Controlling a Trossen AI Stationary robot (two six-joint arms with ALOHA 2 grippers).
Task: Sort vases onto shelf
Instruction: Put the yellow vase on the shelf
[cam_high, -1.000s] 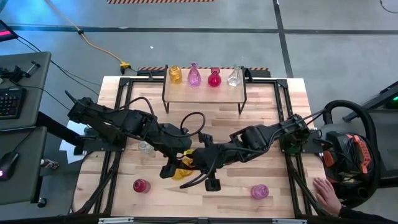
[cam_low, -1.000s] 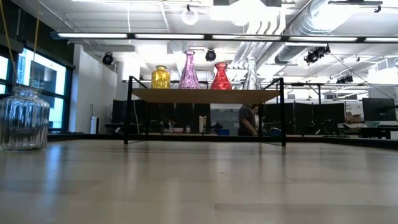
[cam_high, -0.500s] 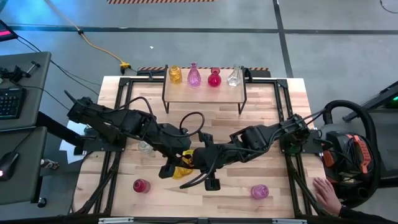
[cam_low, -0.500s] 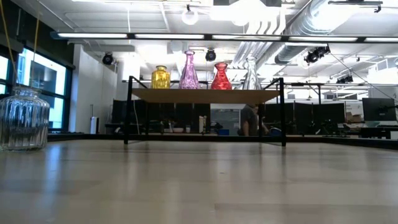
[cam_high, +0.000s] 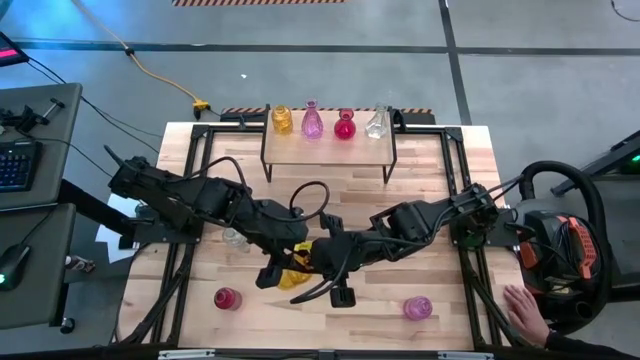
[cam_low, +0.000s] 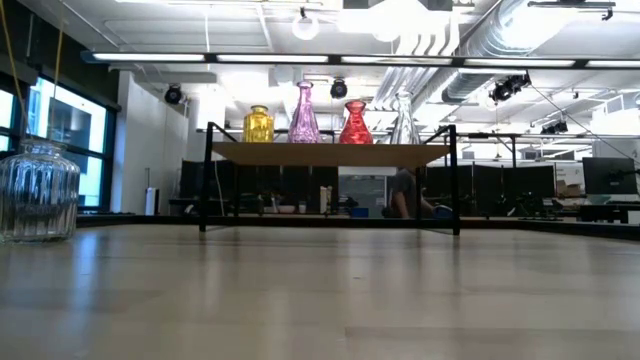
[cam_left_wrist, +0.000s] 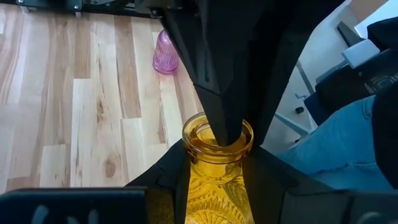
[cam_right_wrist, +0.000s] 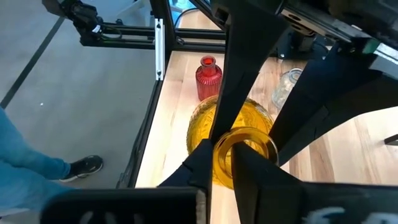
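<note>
High view | left gripper (cam_high: 290, 262) now pinching yellow vase (cam_high: 296, 272) over mid-table | right gripper (cam_high: 312, 258) loosening | handover underway

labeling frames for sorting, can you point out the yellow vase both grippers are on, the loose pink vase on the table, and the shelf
yellow vase (cam_left_wrist: 217, 140), left wrist view, on its neck rim
pink vase (cam_high: 417, 308), high view, on its belly
shelf (cam_low: 330, 154), low view, on the front edge of its wood top
</note>
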